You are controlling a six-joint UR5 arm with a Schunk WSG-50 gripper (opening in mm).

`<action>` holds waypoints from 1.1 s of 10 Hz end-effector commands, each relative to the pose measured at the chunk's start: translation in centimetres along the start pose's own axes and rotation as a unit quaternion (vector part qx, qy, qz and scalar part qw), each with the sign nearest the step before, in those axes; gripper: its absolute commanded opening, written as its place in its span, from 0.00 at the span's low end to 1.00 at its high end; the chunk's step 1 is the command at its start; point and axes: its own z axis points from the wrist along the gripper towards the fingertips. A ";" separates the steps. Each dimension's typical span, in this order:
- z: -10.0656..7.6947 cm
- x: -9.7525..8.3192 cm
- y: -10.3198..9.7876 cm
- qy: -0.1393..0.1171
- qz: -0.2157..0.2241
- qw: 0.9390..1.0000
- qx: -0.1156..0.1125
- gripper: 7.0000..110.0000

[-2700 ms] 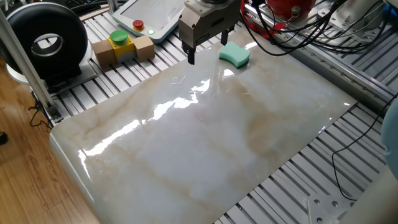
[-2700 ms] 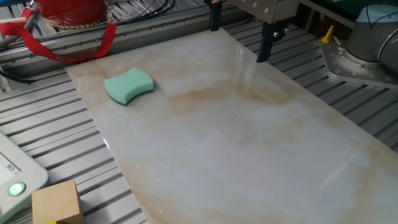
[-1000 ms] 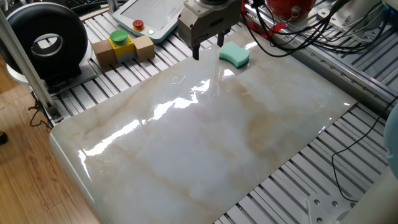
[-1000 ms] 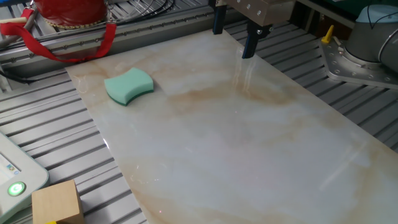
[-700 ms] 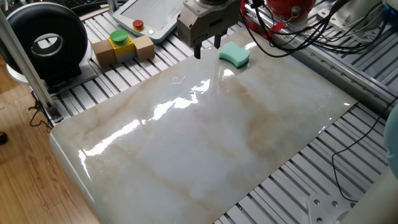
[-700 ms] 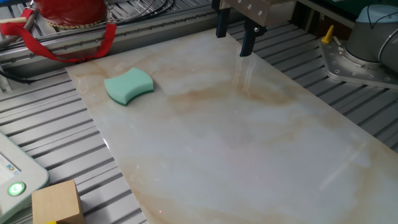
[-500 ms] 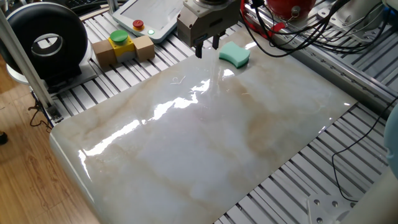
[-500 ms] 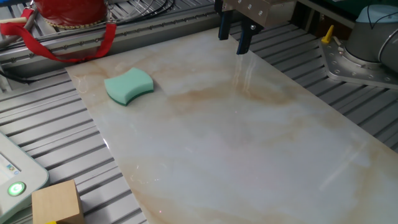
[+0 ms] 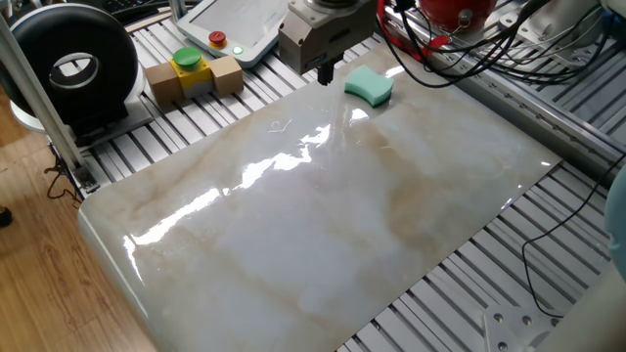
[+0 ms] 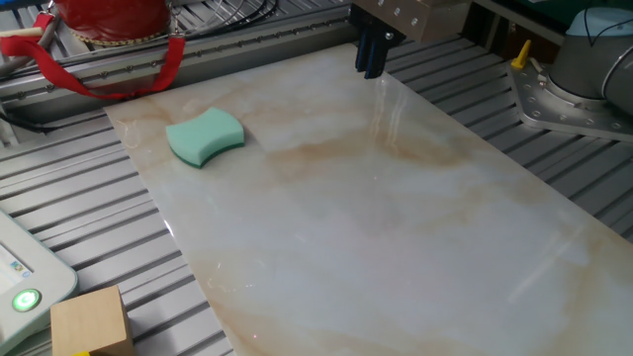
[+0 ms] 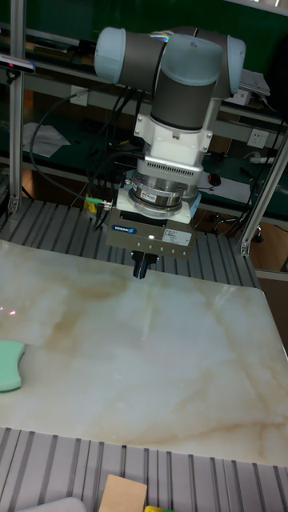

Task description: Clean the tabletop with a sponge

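Note:
The teal-green sponge (image 9: 369,86) lies free on the far corner of the marble tabletop (image 9: 342,215); it also shows as the sponge (image 10: 205,136) and, half cut off at the left edge, the sponge (image 11: 8,366). My gripper (image 9: 325,70) hangs over the tabletop's far edge, a short way to the side of the sponge and not touching it. Its two dark fingers are pressed together with nothing between them, which the gripper (image 10: 371,59) and the gripper (image 11: 141,268) both confirm. The fingertips hover well above the glossy slab (image 10: 396,247).
A yellow-and-green button on wooden blocks (image 9: 191,70) and a black round unit (image 9: 68,64) stand beyond the slab's left end. A pendant (image 9: 230,29), a red object (image 10: 104,20) and cables (image 9: 460,44) crowd the back. Ribbed aluminium slats (image 10: 79,237) surround the slab.
The fingers, wide apart earlier, have closed step by step until they meet, on nothing. The gripper drifted slightly toward the slab's far edge. The sponge has not moved.

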 end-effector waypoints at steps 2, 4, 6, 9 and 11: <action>0.1 0.1 0.2 0.004 0.000 1.000 -0.004 0.00; 0.1 0.3 0.2 0.007 0.001 1.000 -0.004 0.00; 0.1 0.2 0.4 0.005 0.005 1.000 -0.009 0.00; 0.2 0.3 0.6 0.006 0.013 1.000 -0.011 0.00; 0.2 0.2 0.6 0.006 0.014 1.000 -0.012 0.00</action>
